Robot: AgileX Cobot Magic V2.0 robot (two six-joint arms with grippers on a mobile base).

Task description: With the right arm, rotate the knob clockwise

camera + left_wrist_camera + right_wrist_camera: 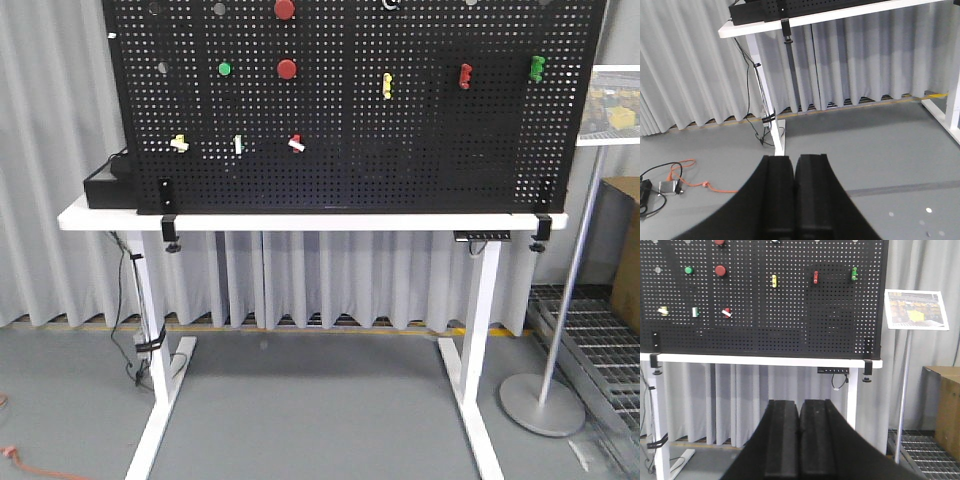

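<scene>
Two grippers are sitting closed on nothing: our left gripper point(794, 165) and right gripper point(799, 407). We are spotting the knob point(162, 68) near the left edge of the pegboard point(400, 180), beside the green button point(224, 68), well apart from that right gripper; we are recommending opening, approaching squarely, gripping its rim.

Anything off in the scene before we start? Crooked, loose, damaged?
Nothing broken or spilled. The pegboard stands straight on the white table, clamped at both ends. Only untidy bit: an orange cable and a small adapter lie loose on the floor left of the table leg, in the left wrist view.
</scene>
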